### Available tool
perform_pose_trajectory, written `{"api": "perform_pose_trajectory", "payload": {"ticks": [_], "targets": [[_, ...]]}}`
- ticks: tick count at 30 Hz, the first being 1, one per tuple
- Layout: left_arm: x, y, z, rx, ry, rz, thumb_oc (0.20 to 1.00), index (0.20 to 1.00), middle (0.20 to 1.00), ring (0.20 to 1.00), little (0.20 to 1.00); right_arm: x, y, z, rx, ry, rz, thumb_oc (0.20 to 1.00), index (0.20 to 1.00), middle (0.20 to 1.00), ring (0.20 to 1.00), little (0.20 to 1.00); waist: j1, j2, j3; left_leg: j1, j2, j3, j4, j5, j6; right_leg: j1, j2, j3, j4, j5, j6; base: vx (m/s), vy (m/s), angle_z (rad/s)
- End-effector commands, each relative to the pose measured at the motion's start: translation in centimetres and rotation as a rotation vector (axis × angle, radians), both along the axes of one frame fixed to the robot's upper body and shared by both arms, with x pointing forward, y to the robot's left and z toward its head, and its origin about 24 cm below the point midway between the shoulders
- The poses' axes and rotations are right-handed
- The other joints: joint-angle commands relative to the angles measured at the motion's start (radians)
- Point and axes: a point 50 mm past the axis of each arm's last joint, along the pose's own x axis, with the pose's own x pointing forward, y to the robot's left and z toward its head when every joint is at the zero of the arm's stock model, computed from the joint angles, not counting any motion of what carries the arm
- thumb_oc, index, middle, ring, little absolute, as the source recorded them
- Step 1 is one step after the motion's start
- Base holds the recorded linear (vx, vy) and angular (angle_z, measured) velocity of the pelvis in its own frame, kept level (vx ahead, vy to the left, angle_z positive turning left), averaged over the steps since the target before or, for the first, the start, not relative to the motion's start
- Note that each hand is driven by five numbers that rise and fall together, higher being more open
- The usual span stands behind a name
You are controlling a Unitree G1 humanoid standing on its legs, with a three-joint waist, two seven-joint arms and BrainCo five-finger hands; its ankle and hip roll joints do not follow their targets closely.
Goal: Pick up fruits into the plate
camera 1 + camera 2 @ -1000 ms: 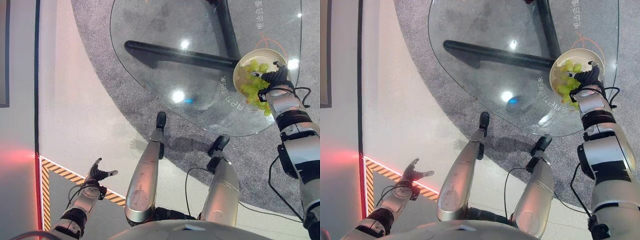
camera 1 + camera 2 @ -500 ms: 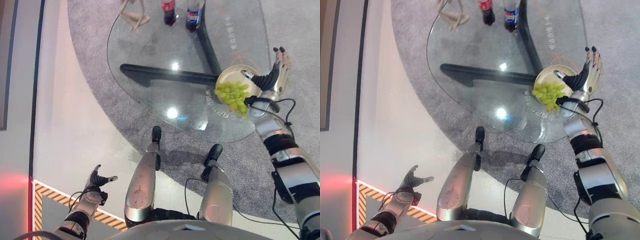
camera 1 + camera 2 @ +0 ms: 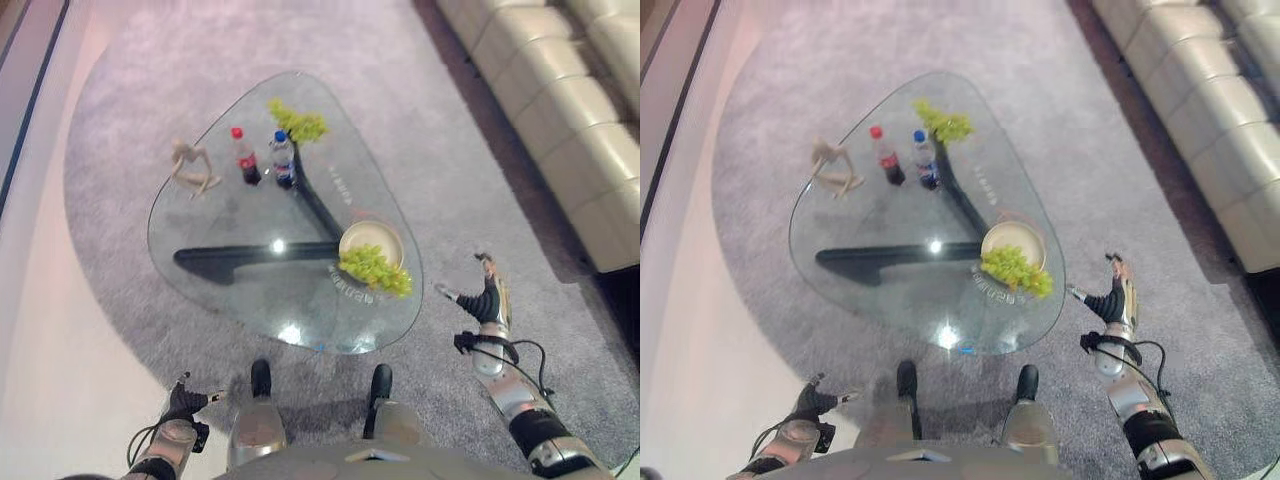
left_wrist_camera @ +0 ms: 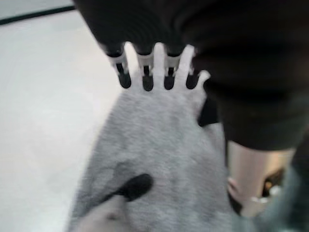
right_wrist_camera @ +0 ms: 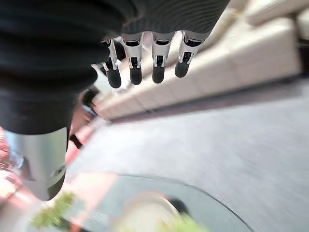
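A cream plate (image 3: 372, 242) stands near the right edge of the glass table (image 3: 230, 230). A bunch of green grapes (image 3: 376, 270) lies across the plate's near rim, partly over the glass. A second green bunch (image 3: 299, 125) rests at the table's far end. My right hand (image 3: 488, 300) hangs open over the carpet, to the right of the table and apart from the plate, and its straight fingers (image 5: 145, 67) hold nothing. My left hand (image 3: 183, 403) is low at the near left, away from the table, its fingers (image 4: 145, 79) straight and empty.
Two bottles (image 3: 262, 158), one red-capped and one blue-capped, stand at the table's far side beside a small wooden figure (image 3: 190, 168). A pale sofa (image 3: 560, 110) runs along the right. Grey carpet (image 3: 120, 130) surrounds the table.
The camera has risen and pulled back, so the whole table now shows. My right hand has left the grapes and plate and drawn back off the table to the right, open.
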Motion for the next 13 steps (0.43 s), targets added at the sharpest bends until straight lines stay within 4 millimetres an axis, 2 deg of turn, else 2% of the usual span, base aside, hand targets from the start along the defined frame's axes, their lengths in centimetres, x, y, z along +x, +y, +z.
{"api": "perform_pose_trajectory", "payload": {"ticks": [1,5,7,10,13], "targets": [[-0.2,0.3,-0.3,-0.002,0.045,0.032,1.0,1.0,1.0,1.0,1.0,0.7,-0.5,0.0,0.097,0.051,-0.001,1.0,1.0,1.0,1.0,1.0,-0.009,0.023,0.008,-0.012,0.01,0.064,0.067,-0.093,0.023,-0.026,0.0,-0.012,0.085,-0.046,0.01,0.07,-0.013,-0.21],[-1.3,0.5,-0.7,0.002,0.117,0.013,1.0,1.0,1.0,1.0,1.0,-3.3,-0.9,-4.5,0.17,0.362,-0.048,1.0,1.0,1.0,1.0,1.0,-0.018,0.022,-0.026,0.021,0.017,0.075,0.064,-0.099,0.024,0.003,0.0,-0.001,0.075,-0.046,0.012,0.07,-0.01,-0.15],[-2.0,0.8,-1.0,0.018,0.189,-0.018,1.0,1.0,1.0,1.0,1.0,-6.9,-1.1,-7.5,0.308,0.611,-0.134,1.0,1.0,1.0,1.0,1.0,-0.017,0.022,-0.041,0.044,0.018,0.073,0.055,-0.101,0.024,0.025,0.006,0.004,0.062,-0.047,0.011,0.07,-0.015,-0.15],[-2.8,0.7,-1.3,0.014,0.247,-0.026,1.0,1.0,1.0,1.0,1.0,-10.0,-0.7,-9.3,0.419,0.791,-0.207,1.0,1.0,1.0,1.0,1.0,-0.013,0.022,-0.057,0.064,0.018,0.07,0.047,-0.103,0.024,0.046,0.011,0.006,0.05,-0.047,0.008,0.07,-0.005,-0.1],[-3.7,0.4,-1.7,0.001,0.292,-0.037,1.0,1.0,1.0,1.0,1.0,-11.6,-0.4,-10.1,0.474,0.891,-0.267,1.0,1.0,1.0,1.0,1.0,-0.006,0.024,-0.074,0.079,0.02,0.066,0.042,-0.102,0.022,0.062,0.013,0.007,0.046,-0.049,0.008,0.08,0.001,-0.02]]}}
